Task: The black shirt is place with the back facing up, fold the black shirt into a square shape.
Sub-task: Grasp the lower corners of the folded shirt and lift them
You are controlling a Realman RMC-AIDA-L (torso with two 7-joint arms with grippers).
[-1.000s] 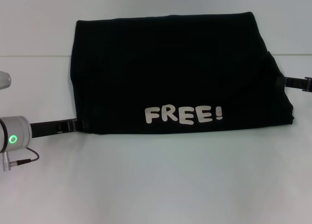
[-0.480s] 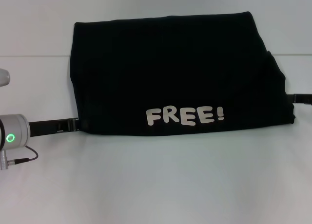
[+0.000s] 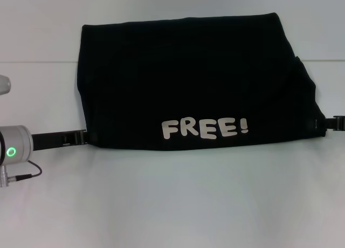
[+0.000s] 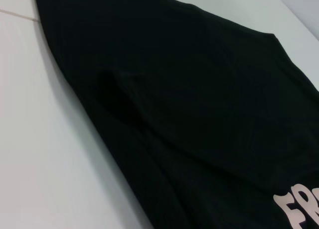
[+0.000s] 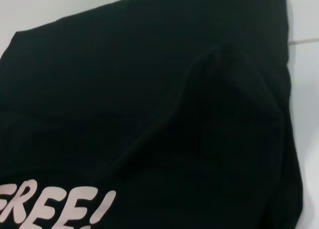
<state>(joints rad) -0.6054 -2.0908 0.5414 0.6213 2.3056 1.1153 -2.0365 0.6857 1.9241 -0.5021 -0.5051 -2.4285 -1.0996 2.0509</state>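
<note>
A: Black shirt point(image 3: 188, 81) lies flat mid-bench, folded to a wide rectangle, white "FREE!" lettering point(image 3: 205, 128) facing up near the front edge. White bench point(image 3: 172, 205) under it.

B: Grippers?

A: Left gripper point(image 3: 86, 136) sits low at the shirt's front left corner, fingertips meeting the fabric edge. Right gripper point(image 3: 315, 122) at the front right corner, tips against the cloth as well.

B: Pinching or spread?

A: Cannot tell for either. Black fingers merge into black fabric in the head view, and neither wrist view shows its own fingers.

B: Wrist views give anything?

A: Left wrist: shirt side edge on the bench, one soft crease. Right wrist: a raised fold ridge beside the lettering. Green ring lit on the left arm's wrist point(image 3: 13, 153).
</note>
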